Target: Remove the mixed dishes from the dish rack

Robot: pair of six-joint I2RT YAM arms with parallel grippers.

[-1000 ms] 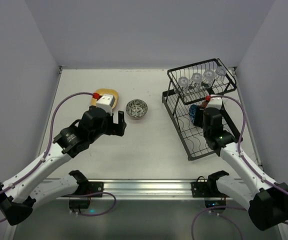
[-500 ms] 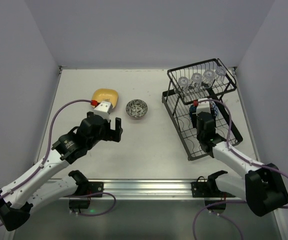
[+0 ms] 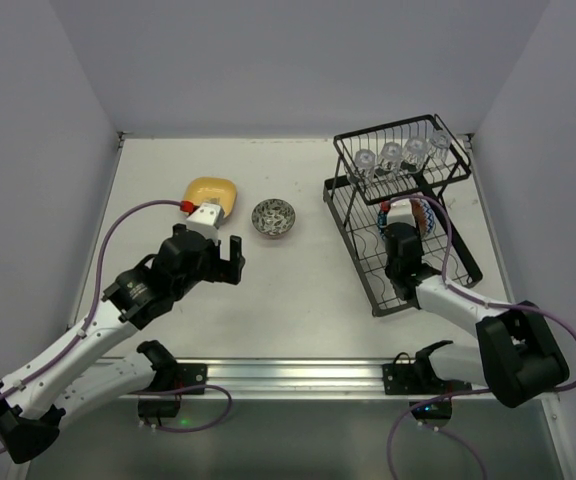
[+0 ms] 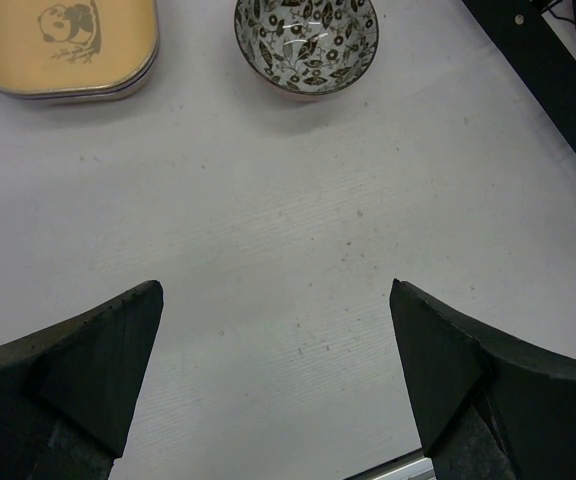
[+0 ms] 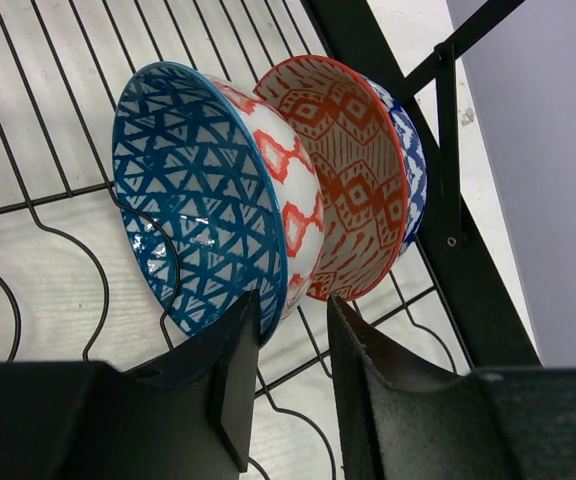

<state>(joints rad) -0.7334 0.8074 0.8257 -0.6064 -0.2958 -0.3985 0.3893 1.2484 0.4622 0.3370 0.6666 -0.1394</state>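
Change: right arm has come down from above the dish rack (image 3: pixel 351 245) into its lower tray, and the right tool (image 5: pixel 293 300) has narrowed; left arm has barely moved and still hides the near edge of the yellow plate (image 3: pixel 213 190) in the top view.
Right tool state: jaws partly closed, straddling the lower rim of the blue bowl (image 5: pixel 183 215), one finger inside the rim and the other outside the wall; whether the rim is actually pinched cannot be told.
Blue bowl position: on edge in the wavy-wire lower tray, with the red-orange bowl (image 5: pixel 353 180) close behind it.
Red-orange bowl position: on edge directly behind the blue bowl; a third bowl (image 5: pixel 409 150) with a dark-blue pattern shows as a sliver behind it.
Clear glasses (image 3: pixel 390 155): four, in a row in the raised upper shelf.
Left tool (image 4: pixel 275 290) state: jaws fully apart, holding nothing, hovering over the bare bench (image 4: pixel 288 200).
Yellow plate position: flat on the bench, left of centre; panda print visible in the left wrist view.
Black-and-white bowl (image 4: pixel 306 42): upright on the bench, just right of the yellow plate and apart from it, between plate and rack.
Dish rack position: right far part of the bench.
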